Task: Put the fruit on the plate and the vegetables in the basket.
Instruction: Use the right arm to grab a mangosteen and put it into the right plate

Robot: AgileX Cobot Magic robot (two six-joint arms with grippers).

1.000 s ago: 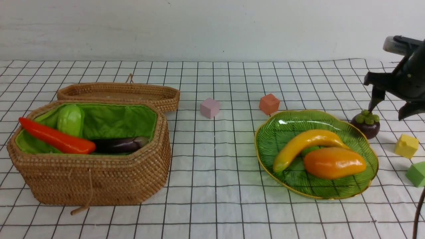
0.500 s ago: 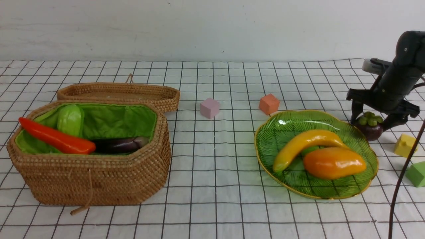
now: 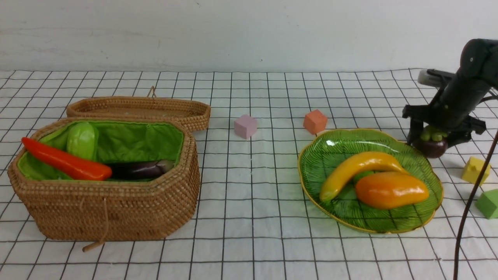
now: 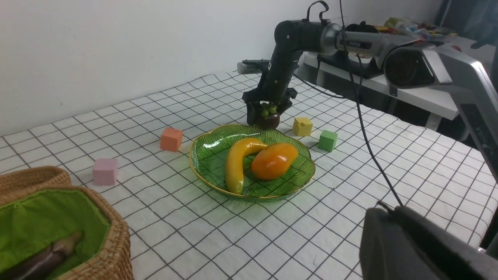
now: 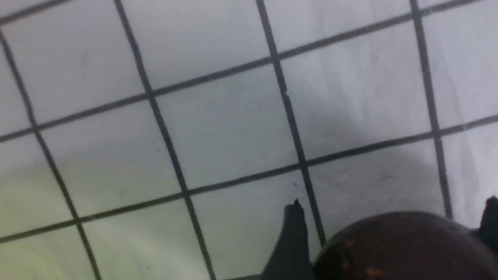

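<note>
Near zone: basket [image 3: 116,210] at the robot's left front holds red chili pepper, gourd [image 3: 82,140] and eggplant [image 3: 140,169]; no radish visible. Plate [image 3: 342,146] at right front carries banana [image 3: 358,167] and mango [image 3: 391,190], touching each other. Left gripper: not visible in front view, jaws fully closed, empty, well apart from the fruit. Far right: mangosteen [image 3: 431,144] sits on the worktop [image 3: 249,186] just behind the plate's far-right rim. Right gripper [image 3: 435,138] straddles it from above, jaws wide, one tip each side of the fruit, not clamped as far as visible. Fruit is round, no long axis. Right arm is nearest. Judged next step: close, lift, shift left and toward robot over plate
</note>
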